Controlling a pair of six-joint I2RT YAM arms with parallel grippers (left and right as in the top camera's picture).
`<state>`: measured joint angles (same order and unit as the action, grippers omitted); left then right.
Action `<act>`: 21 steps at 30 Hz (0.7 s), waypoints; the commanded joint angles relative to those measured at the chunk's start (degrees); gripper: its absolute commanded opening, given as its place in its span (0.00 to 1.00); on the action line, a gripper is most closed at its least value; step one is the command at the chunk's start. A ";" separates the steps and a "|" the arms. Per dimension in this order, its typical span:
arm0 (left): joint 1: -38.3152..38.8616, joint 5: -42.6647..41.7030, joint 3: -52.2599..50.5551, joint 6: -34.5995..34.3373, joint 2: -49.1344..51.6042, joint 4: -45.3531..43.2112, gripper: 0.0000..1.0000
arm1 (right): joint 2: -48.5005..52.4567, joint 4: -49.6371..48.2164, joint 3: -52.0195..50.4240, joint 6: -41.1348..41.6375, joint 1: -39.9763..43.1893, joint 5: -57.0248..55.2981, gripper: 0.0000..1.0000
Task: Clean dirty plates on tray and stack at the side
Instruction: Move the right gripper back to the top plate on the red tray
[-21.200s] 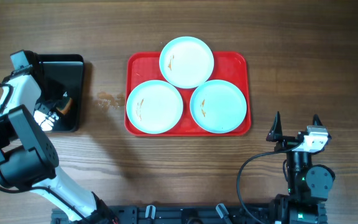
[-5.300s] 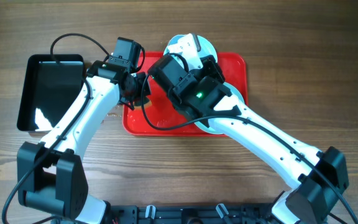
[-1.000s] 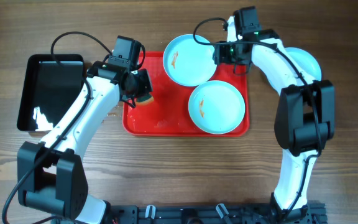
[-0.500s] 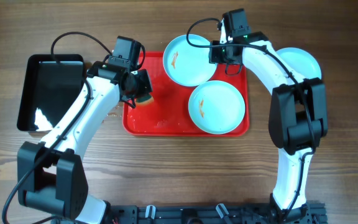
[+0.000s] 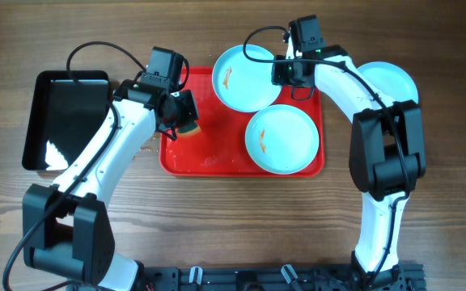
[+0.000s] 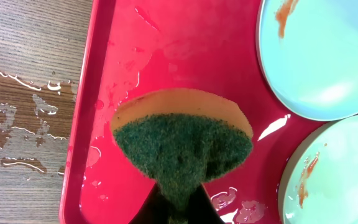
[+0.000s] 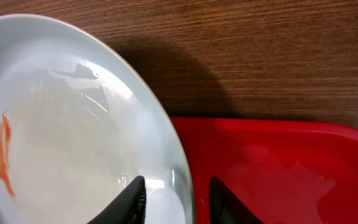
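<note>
two plates sit on the red tray point(image 5: 217, 153). the far plate point(image 5: 245, 81) hangs over the tray's back edge and has an orange smear on its left side. the near plate point(image 5: 281, 139) lies toward the right front corner, smeared too. a third plate point(image 5: 399, 81) lies off the tray on the desk point(image 5: 217, 218) to the right, partly behind the right arm.

the right gripper point(image 7: 178, 199) is at the far plate's right rim. its jaws stand partly apart astride the rim, one inside the well and one over the tray, not yet pinching. the left gripper point(image 6: 176, 211) has its jaws clamped on a sponge point(image 6: 182, 140), green scouring face toward the camera, over the wet left part of the tray. the black tray point(image 5: 63, 97) lies well apart on the left.

the plate looks rigid, light and glossy, and it is wet, so it is probably slick. the raised rim is the only place to take hold. a shallow bite could let it slip or tip, so the jaws should seat deep over the rim before any lift.
</note>
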<state>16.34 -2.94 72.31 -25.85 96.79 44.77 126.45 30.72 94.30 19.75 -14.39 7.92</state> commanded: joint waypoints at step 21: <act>0.07 -0.68 -0.42 -0.35 -0.35 -0.17 0.04 | 1.60 -3.43 -3.13 1.46 -0.66 7.45 0.04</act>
<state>16.34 -2.94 72.29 -25.85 96.79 44.77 126.54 27.33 91.31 21.19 -14.59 10.63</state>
